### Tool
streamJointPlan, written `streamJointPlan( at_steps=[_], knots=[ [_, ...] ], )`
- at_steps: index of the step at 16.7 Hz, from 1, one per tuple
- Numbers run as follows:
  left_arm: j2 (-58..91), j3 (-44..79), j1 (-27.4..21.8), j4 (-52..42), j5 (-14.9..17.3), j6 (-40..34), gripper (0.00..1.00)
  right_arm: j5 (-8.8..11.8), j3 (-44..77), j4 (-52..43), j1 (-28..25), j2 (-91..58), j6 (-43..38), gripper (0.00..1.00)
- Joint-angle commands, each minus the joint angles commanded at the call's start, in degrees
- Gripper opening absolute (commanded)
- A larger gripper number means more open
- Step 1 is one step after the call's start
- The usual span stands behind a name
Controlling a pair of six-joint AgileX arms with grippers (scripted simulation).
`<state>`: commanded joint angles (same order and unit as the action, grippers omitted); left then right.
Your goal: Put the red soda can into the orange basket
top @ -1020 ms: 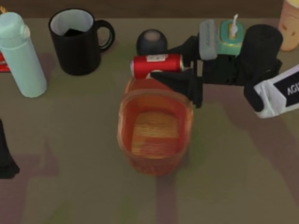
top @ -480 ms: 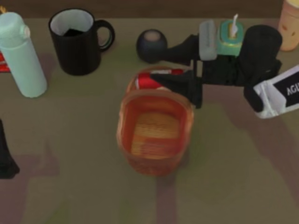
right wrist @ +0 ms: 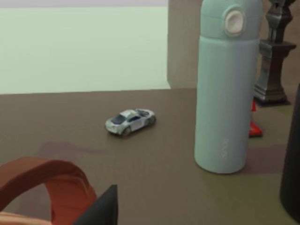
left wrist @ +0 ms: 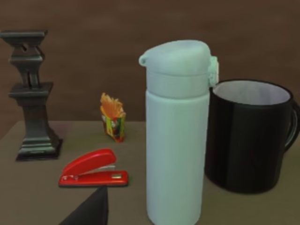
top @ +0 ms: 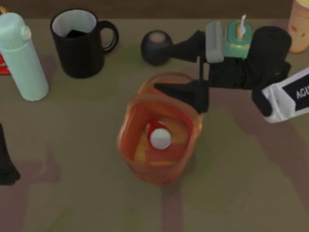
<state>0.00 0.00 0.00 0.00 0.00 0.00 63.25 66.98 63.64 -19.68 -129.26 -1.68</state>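
Note:
The red soda can (top: 160, 138) stands upright inside the orange basket (top: 126, 145) in the middle of the table, its silver top facing up. My right gripper (top: 164, 69) hangs open just behind the basket's arched handle (right wrist: 51, 183), holding nothing. One of its dark fingers (right wrist: 105, 208) shows in the right wrist view beside the handle. My left gripper (top: 6, 166) is parked at the table's left edge, and only one of its fingers (left wrist: 91, 211) shows in the left wrist view.
A black mug (top: 79, 43) and a mint bottle (top: 21, 58) stand at the back left. A dark round object (top: 156, 47), a green dispenser (top: 239, 36) and a peach cup (top: 299, 24) line the back. A red stapler (left wrist: 91, 169) and a toy car (right wrist: 130, 121) lie far left.
The can left my right gripper's fingers, dropped past the basket's rim and now stands upright on the basket's bottom. The basket shifted slightly. The right gripper stayed in place, open.

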Motion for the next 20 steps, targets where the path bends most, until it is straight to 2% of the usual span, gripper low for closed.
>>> streamJointPlan(
  at_steps=[6,8,10,12,14,17,20],
  knots=[
    [1.65,1.61,-0.81,-1.28,0.29,0.97,1.0,-0.57,-1.24,-1.04,0.32,1.49,0.13,1.0],
    [5.53,5.45,-2.55,-4.26,0.8,3.19,1.0,-2.06,-4.12,-3.35,0.71,5.03,0.37,1.0],
    [11.41,11.31,-4.95,-8.75,1.35,6.45,1.0,-4.58,-8.23,-6.72,1.48,10.59,0.67,1.0],
    [19.06,19.01,-7.83,-14.61,1.81,10.62,1.0,-8.19,-13.27,-10.99,2.64,18.07,0.98,1.0],
    [28.04,28.07,-11.0,-21.39,2.15,15.46,1.0,-12.7,-18.89,-15.88,4.07,26.97,1.23,1.0],
    [43.47,43.59,-16.11,-32.68,2.4,23.67,1.0,-20.77,-28.0,-24.05,6.57,42.2,1.48,1.0],
    [60.51,60.71,-21.4,-44.67,2.36,32.57,1.0,-29.76,-37.24,-32.67,9.21,58.82,1.61,1.0]
  ],
)
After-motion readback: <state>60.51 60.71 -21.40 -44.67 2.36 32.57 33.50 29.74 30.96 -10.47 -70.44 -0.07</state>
